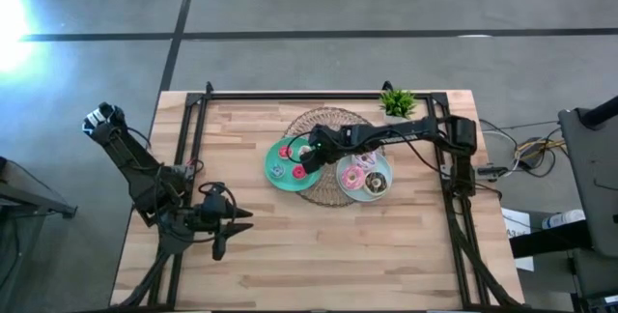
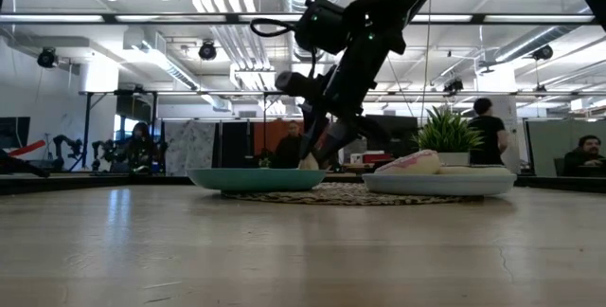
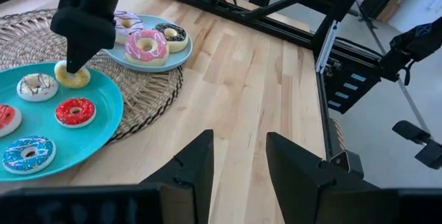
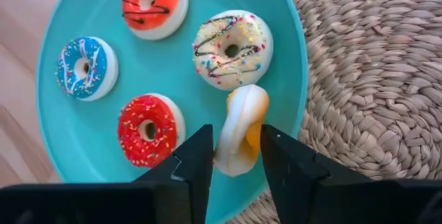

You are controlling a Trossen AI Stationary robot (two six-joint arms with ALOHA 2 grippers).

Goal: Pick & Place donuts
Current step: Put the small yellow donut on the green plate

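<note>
My right gripper (image 4: 237, 135) reaches over the teal plate (image 4: 76, 134) near its mat-side rim and is shut on a yellow donut (image 4: 240, 124). Four other small donuts lie flat on that plate: orange-red (image 4: 153, 3), blue (image 4: 86, 67), red (image 4: 147, 128) and white sprinkled (image 4: 233, 48). The light-blue plate (image 3: 181, 57) carries the pink (image 3: 145, 46), chocolate (image 3: 170, 36) and lilac-white (image 3: 126, 25) donuts. Both plates sit on a woven mat (image 1: 333, 125). My left gripper (image 3: 238, 156) waits open over bare table near the left edge (image 1: 232, 221). My right gripper pinches the yellow donut between its two fingers, one on each side of the ring's rim (image 4: 228, 148). The fingers (image 3: 74, 61) come from above, pointing down. The donut is tilted on edge, its lower part at the teal plate's surface (image 3: 72, 79).
A small potted plant (image 1: 397, 101) stands at the far edge of the table, behind the mat. Dark frame rails (image 1: 193, 129) run along the table's left, right and far sides. Bare wood lies toward the near edge (image 1: 338, 255). People show in the room beyond (image 2: 488, 127).
</note>
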